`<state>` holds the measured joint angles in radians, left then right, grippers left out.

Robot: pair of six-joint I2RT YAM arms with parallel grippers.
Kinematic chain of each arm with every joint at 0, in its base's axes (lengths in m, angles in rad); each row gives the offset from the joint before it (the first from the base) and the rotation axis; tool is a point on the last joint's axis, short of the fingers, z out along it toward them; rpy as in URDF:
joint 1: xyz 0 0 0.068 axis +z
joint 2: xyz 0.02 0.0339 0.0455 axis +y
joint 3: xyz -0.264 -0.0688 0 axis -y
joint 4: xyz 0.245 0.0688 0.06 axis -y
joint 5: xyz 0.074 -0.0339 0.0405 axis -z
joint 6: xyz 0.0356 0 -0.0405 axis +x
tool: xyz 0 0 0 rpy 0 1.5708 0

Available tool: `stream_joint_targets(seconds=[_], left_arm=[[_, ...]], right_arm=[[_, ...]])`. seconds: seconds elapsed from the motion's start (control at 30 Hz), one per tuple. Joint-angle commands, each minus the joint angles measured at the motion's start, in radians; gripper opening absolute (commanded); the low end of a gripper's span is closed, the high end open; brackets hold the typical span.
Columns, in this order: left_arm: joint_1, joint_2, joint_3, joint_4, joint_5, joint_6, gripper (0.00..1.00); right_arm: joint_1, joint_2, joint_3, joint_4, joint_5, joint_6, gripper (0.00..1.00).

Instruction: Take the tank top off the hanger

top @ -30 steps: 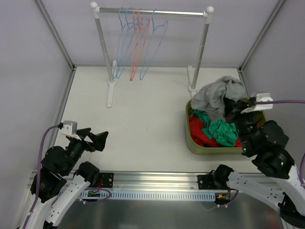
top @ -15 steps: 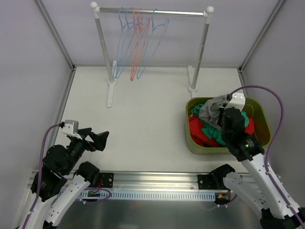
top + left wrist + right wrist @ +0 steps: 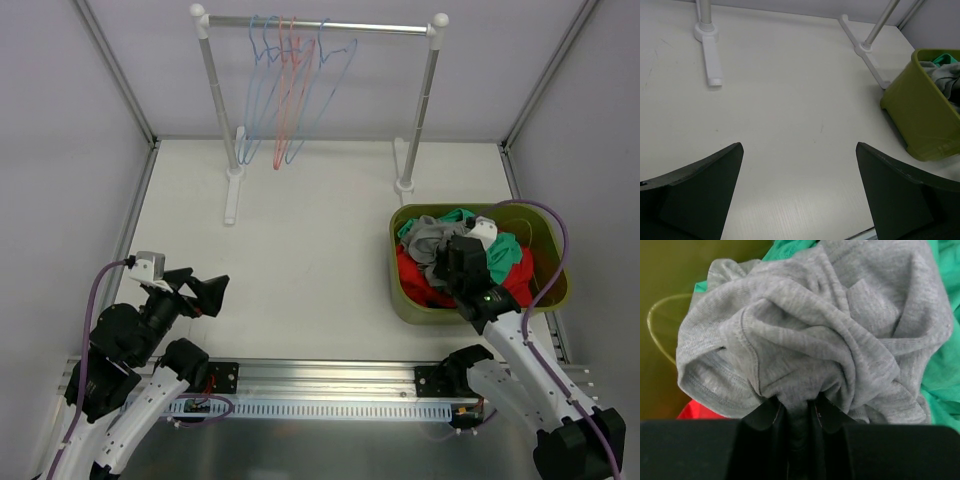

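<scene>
A grey tank top point(image 3: 432, 236) lies bunched in the green bin point(image 3: 545, 225) on top of red and green clothes. My right gripper point(image 3: 455, 258) is down in the bin and shut on a fold of the grey tank top point(image 3: 805, 335); the cloth is pinched between its black fingers point(image 3: 826, 416). Several bare wire hangers point(image 3: 292, 90), blue and red, hang on the white rack point(image 3: 320, 24) at the back. My left gripper point(image 3: 203, 290) is open and empty above the table at the near left, and its fingers point(image 3: 695, 192) frame bare table in the left wrist view.
The rack's two feet point(image 3: 233, 190) stand on the white table point(image 3: 300, 240) left of and behind the bin. The bin also shows at the right edge of the left wrist view point(image 3: 920, 120). Grey walls and frame posts enclose the table.
My right gripper has come down from above the bin's right rim into the bin, carrying the grey tank top, which now lies lower and bunched. The left arm has not moved.
</scene>
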<state>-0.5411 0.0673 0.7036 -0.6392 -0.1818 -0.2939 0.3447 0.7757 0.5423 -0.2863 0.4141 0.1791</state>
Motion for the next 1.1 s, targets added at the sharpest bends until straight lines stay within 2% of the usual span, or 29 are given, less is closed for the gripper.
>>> stream_joint_targets(seconds=[0.0,0.07,0.1,0.13,0.2,0.3,0.37,0.53,0.73,0.9,1.07], left_arm=[[0.012,0.006,-0.006,0.015,0.021,0.01,0.99],[0.01,0.022,-0.006,0.013,-0.01,0.006,0.99],[0.01,0.029,-0.001,0.012,-0.031,-0.007,0.99],[0.012,0.038,0.0,0.007,-0.074,-0.014,0.99],[0.035,0.064,0.01,-0.004,-0.1,-0.034,0.99],[0.134,0.101,0.014,-0.014,-0.11,-0.053,0.99],[0.218,0.127,0.016,-0.014,-0.079,-0.053,0.99],[0.311,0.184,0.023,-0.014,-0.045,-0.034,0.99],[0.337,0.244,0.068,-0.011,-0.059,-0.002,0.99],[0.337,0.252,0.109,-0.011,-0.084,0.004,0.99],[0.337,0.241,0.097,-0.013,-0.105,0.006,0.99]], right_arm=[[-0.019,-0.003,-0.07,0.027,-0.006,0.114,0.06],[-0.029,0.002,-0.065,0.029,-0.018,0.115,0.11],[-0.03,-0.007,-0.056,0.021,-0.027,0.105,0.19],[-0.03,-0.022,-0.027,0.007,-0.032,0.093,0.6],[-0.03,-0.093,0.005,-0.02,-0.012,0.073,0.85],[-0.03,-0.161,0.094,-0.071,0.014,-0.004,0.98],[-0.03,-0.168,0.186,-0.109,0.017,-0.053,0.99],[-0.03,-0.208,0.335,-0.269,0.0,-0.194,0.99],[-0.03,-0.267,0.474,-0.405,0.011,-0.352,0.99],[-0.007,-0.262,0.602,-0.549,-0.029,-0.411,0.99],[0.042,-0.3,0.653,-0.651,0.031,-0.418,0.99]])
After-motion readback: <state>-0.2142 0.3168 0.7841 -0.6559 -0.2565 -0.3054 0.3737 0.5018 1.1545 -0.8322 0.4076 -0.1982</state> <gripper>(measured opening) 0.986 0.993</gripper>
